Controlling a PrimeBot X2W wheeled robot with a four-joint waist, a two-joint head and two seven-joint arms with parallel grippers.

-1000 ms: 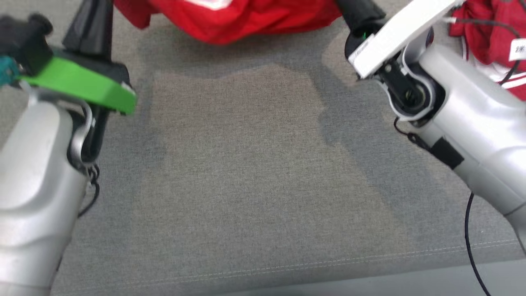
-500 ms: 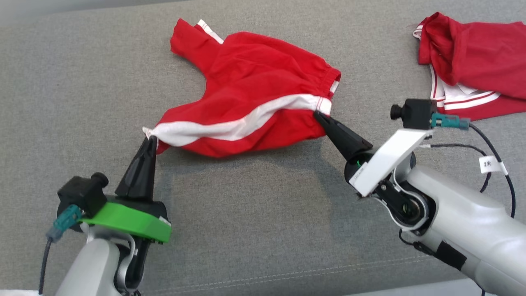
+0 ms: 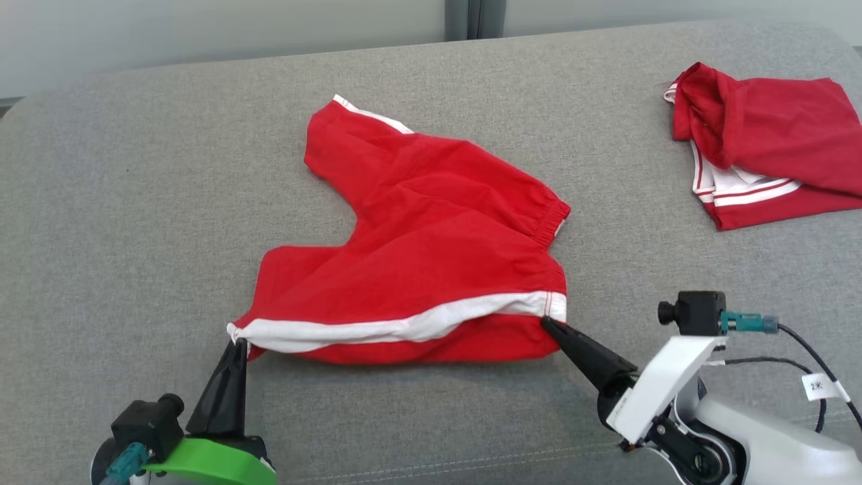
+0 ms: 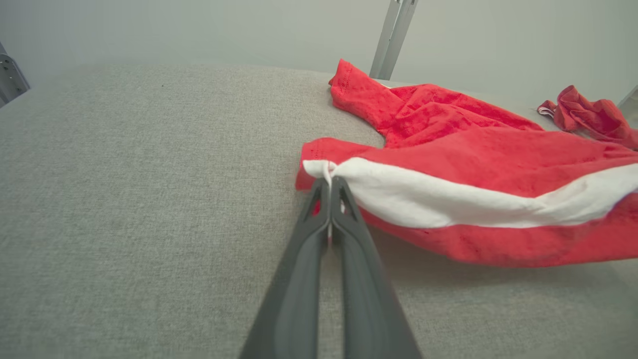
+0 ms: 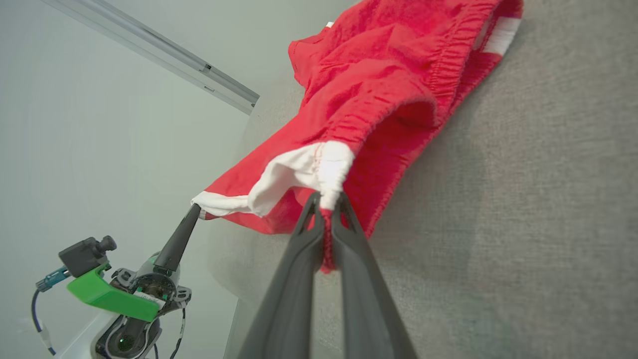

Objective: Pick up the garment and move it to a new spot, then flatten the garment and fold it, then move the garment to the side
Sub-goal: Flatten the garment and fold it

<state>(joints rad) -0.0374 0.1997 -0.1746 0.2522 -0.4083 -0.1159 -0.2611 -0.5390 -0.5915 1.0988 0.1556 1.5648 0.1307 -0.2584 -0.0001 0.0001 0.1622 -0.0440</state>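
While both arms reached in from the near side, the red shorts (image 3: pixel 431 249) lay on the grey cushion (image 3: pixel 135 202), strung between the two hands.

Left gripper (image 3: pixel 237 343): fingers pressed together, pinching the hem corner at one end of the white stripe (image 3: pixel 404 328). Right gripper (image 3: pixel 547 323): also closed, nipping the other end of that stripe at the waistband corner.

The head view gave the layout. The bulk of the cloth lay beyond both sets of fingertips, one leg pointing away from the left hand. A second red garment (image 3: pixel 761 135) lay well apart, beyond the right hand and to its right.

The left wrist view showed the stripe bunched right at the tips. A shadow lay under the held edge, so that edge was possibly just off the cushion; the angle was too low to be sure.

The right wrist view showed a tuck of red and white cloth caught between the fingers, with the elastic waistband (image 5: pixel 448 65) beyond them. It also showed the left gripper's green bracket (image 5: pixel 109 296) from the side.
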